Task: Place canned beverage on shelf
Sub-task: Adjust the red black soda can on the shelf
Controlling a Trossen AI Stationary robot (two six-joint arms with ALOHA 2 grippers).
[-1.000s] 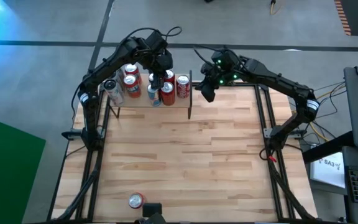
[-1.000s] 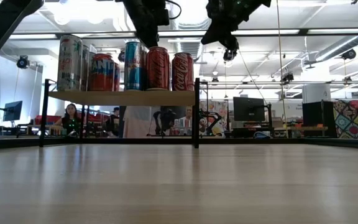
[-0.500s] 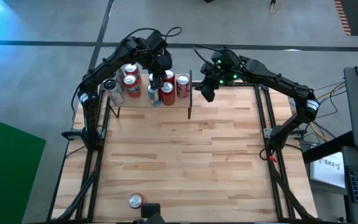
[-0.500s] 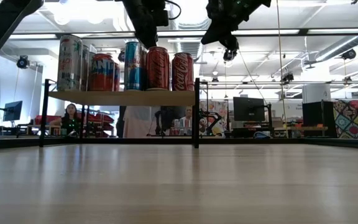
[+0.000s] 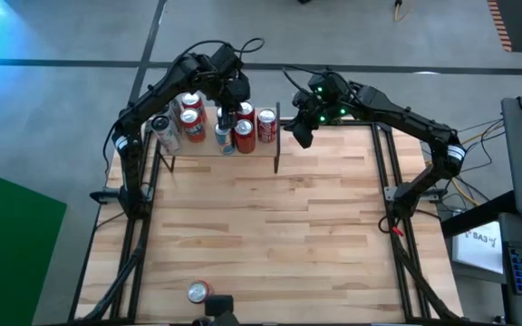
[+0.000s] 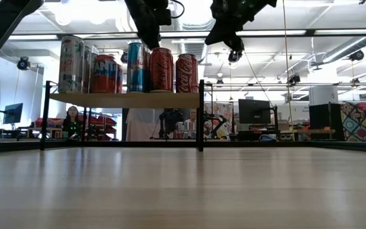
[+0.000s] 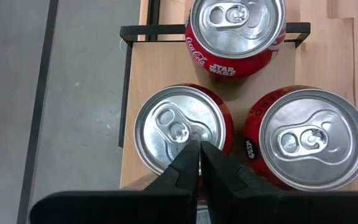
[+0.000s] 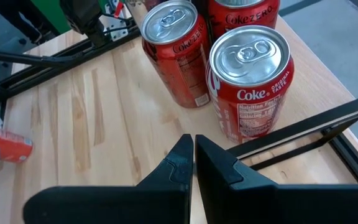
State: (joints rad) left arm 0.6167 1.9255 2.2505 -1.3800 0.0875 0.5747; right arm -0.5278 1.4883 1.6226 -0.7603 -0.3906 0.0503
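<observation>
The left gripper (image 7: 198, 149) hangs with its jaws together, empty, just above the top of a red can (image 7: 182, 129) on the shelf (image 5: 208, 145), which stands at the 11 o'clock part of the desk (image 5: 270, 226). The right gripper (image 8: 192, 144) hovers with its jaws together just off the shelf's 3 o'clock end, beside a Coke can (image 8: 251, 81). One more can (image 5: 198, 292) stands upright at the desk's 6 o'clock edge, well apart from both.
</observation>
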